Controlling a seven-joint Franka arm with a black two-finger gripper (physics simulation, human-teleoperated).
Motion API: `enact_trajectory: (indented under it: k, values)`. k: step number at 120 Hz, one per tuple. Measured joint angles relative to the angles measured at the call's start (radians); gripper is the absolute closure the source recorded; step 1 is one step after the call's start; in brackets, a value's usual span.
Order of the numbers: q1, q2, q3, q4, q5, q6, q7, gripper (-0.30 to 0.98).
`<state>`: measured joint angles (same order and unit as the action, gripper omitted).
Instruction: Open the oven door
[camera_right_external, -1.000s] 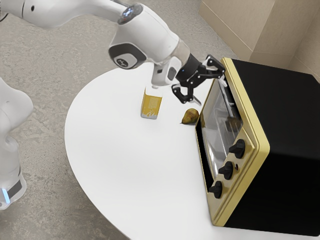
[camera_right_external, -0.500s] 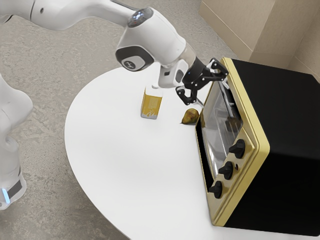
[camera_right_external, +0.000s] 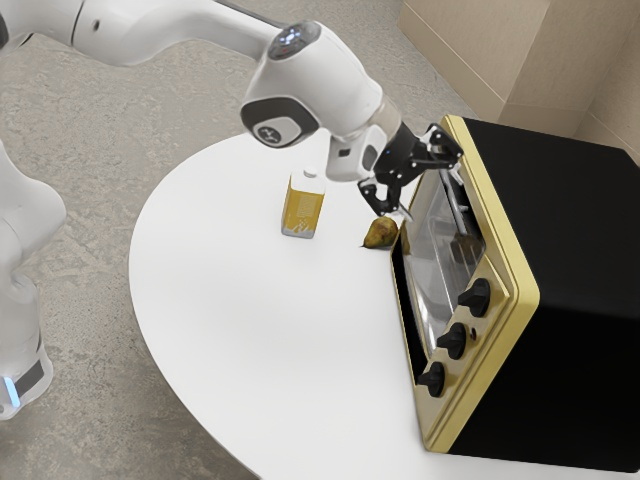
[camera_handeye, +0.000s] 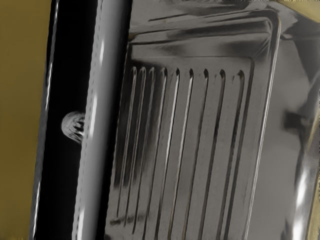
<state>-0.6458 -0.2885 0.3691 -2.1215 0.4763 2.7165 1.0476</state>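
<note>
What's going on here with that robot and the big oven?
The robot arm is trying to open the oven door. Its gripper is spread open close to the door, near the long handle, but it isn't squeezing anything. The door looks shut right now. A yellow-and-white carton and a pear are standing by on the round white table, and the robot isn't holding either one.
</note>
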Motion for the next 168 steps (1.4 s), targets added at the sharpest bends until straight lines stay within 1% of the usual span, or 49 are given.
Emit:
enact_trajectory:
  k: [18,49,68,77,89,93,95,100,104,106,123,146,163,166,168]
  values:
    - [-0.004,0.005,0.005,-0.001,-0.032,-0.007,-0.001,0.0]
    - [-0.009,0.03,0.005,0.0,-0.054,-0.01,-0.004,0.0]
    - [-0.015,0.018,0.005,-0.005,-0.071,-0.029,-0.011,0.09]
    - [-0.019,-0.007,0.005,-0.012,-0.07,-0.059,-0.014,0.19]
    - [-0.021,-0.041,0.005,-0.031,-0.06,-0.097,-0.02,0.25]
    - [-0.02,-0.052,0.005,-0.039,-0.059,-0.108,-0.021,0.22]
    - [-0.02,-0.058,0.005,-0.044,-0.059,-0.112,-0.022,0.22]
    - [-0.02,-0.071,0.005,-0.057,-0.055,-0.122,-0.025,0.15]
    - [-0.02,-0.082,0.005,-0.067,-0.048,-0.128,-0.026,0.16]
    - [-0.02,-0.087,0.005,-0.073,-0.047,-0.131,-0.028,0.12]
    - [-0.017,-0.131,0.005,-0.117,-0.02,-0.142,-0.036,0.08]
    - [-0.013,-0.191,0.006,-0.173,0.003,-0.149,-0.044,0.08]
    - [-0.011,-0.244,0.011,-0.216,0.013,-0.152,-0.049,0.14]
    - [-0.009,-0.254,0.011,-0.225,0.016,-0.153,-0.049,0.17]
    - [-0.007,-0.26,0.011,-0.231,0.018,-0.153,-0.05,0.17]
